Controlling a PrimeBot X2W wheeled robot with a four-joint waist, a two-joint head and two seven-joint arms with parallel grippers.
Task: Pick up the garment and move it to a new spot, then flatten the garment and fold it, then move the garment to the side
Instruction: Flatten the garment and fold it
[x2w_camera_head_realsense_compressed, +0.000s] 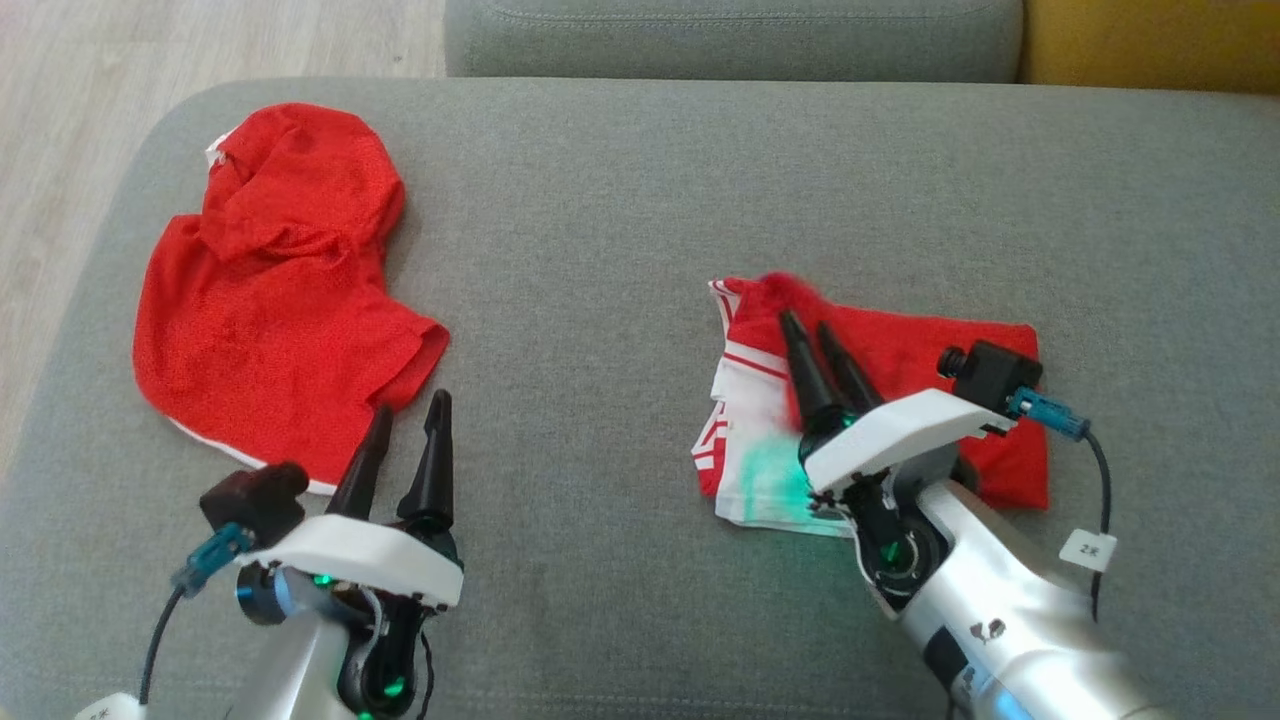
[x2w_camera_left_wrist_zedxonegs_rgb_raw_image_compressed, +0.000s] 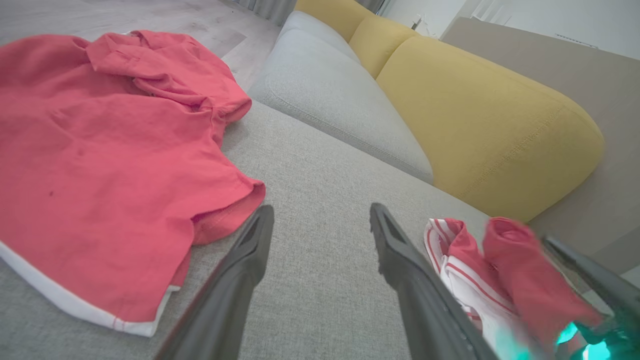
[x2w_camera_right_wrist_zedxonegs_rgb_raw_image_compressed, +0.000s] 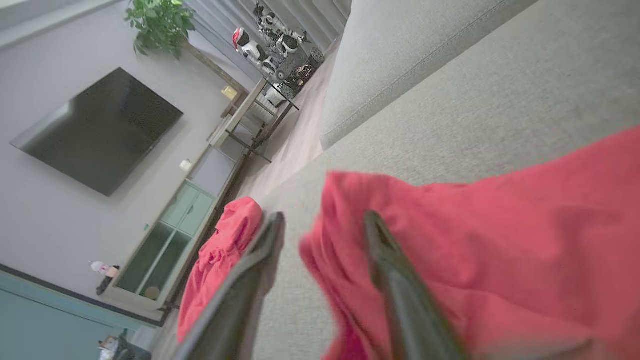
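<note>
Garment (x2w_camera_head_realsense_compressed: 900, 345): red, with white panels and red-striped trim, lying right of centre on the grey seat (x2w_camera_head_realsense_compressed: 600, 250), already in a compact, roughly rectangular stack. A second red shirt (x2w_camera_head_realsense_compressed: 260, 310) lies crumpled at far left, well apart from it.

Right gripper (x2w_camera_head_realsense_compressed: 806, 323): over the garment's left part, fingers parted. The right wrist view puts a raised red fold edge between them, one finger over the cloth and the other over bare seat. Cannot tell whether they bite the cloth.

Left gripper (x2w_camera_head_realsense_compressed: 412, 404): fingers spread and empty, tips just at the shirt's near right corner.

Handling, as a judgement: thin knit, light, limp, no stiffness. Lifted by one layer, the stack would likely unfold and drag. To shift it sideways, better to pinch through all layers at a folded edge, or take two corners.

Unclear: the raised fold is motion-blurred. The right wrist and forearm cover the garment's near middle. A green glow tints the white panel. Layer count and garment type are not readable.
</note>
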